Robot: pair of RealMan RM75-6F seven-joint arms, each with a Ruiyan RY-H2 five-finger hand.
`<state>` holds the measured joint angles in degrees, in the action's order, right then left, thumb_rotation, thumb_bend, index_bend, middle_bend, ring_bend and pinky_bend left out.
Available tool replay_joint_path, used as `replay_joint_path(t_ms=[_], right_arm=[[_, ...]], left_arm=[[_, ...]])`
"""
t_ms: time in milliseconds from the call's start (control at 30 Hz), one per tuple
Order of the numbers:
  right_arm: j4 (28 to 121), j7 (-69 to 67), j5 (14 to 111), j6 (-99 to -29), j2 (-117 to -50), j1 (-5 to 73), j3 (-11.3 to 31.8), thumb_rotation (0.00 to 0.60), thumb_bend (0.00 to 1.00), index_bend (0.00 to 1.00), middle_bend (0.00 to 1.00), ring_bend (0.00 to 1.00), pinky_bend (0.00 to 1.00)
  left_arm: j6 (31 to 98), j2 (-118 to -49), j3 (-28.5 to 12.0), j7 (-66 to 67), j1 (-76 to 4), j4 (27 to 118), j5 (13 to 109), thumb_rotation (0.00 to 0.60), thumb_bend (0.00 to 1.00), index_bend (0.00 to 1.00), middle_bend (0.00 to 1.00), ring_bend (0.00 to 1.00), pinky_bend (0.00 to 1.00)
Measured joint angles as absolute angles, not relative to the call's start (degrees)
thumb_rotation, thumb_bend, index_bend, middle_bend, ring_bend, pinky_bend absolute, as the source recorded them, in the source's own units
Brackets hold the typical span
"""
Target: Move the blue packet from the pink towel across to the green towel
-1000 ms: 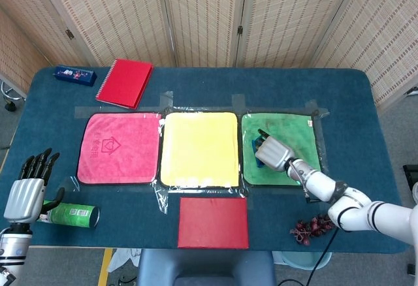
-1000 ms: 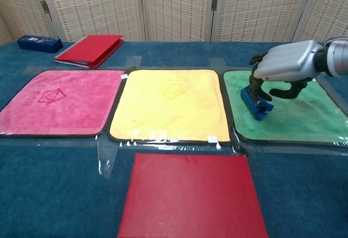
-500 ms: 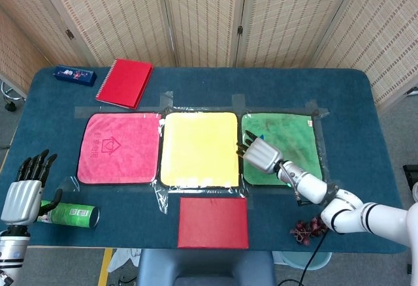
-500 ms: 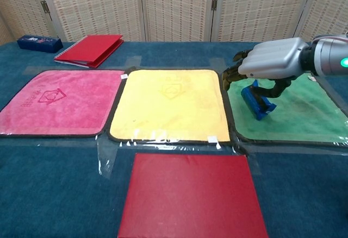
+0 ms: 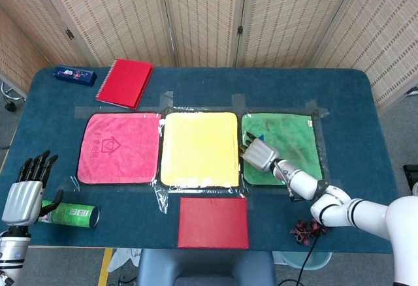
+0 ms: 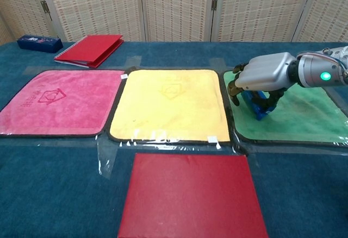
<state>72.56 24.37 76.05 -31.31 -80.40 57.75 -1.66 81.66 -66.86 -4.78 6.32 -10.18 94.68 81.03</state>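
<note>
The blue packet (image 6: 260,106) lies tilted on the left part of the green towel (image 6: 307,116); in the head view only a blue corner (image 5: 256,138) of it shows on the green towel (image 5: 295,136). My right hand (image 6: 265,71) (image 5: 260,155) hovers just over it with its fingers hanging down loosely on either side, not clasping it. The pink towel (image 5: 117,149) (image 6: 54,99) at the left is bare. My left hand (image 5: 25,193) stays at the table's near left edge with fingers spread and nothing in it.
A yellow towel (image 5: 199,149) lies between the pink and green ones. A red book (image 5: 212,222) sits in front of it. A green can (image 5: 73,215) lies by my left hand. A red notebook (image 5: 125,82) and blue box (image 5: 74,74) are at the back left, and grapes (image 5: 310,227) at the front right.
My right hand has let go of the packet and slid left and a little lower, toward the towel's left edge. The packet has stayed where it was. The left hand barely moved.
</note>
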Motion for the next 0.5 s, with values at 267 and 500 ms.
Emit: replay_joint_path(t_ms=[267, 500], right_arm=[[73.1, 26.2, 76.1, -30.9, -79.3, 57.6, -2.9, 0.600, 0.68, 0.46, 0.30, 0.18, 0.03], [74.7, 27.2, 75.5, -32.0, -76.1, 56.1, -3.9, 0.600, 0.68, 0.47, 0.31, 0.19, 0.03]], left_arm=[[81.8, -66.9, -4.9, 5.9, -10.1, 94.4, 81.1, 0.600, 0.45, 0.00, 0.00, 0.00, 0.00], [81.5, -67.3, -4.9, 5.9, -10.2, 94.1, 81.2, 0.600, 0.45, 0.00, 0.00, 0.00, 0.00]])
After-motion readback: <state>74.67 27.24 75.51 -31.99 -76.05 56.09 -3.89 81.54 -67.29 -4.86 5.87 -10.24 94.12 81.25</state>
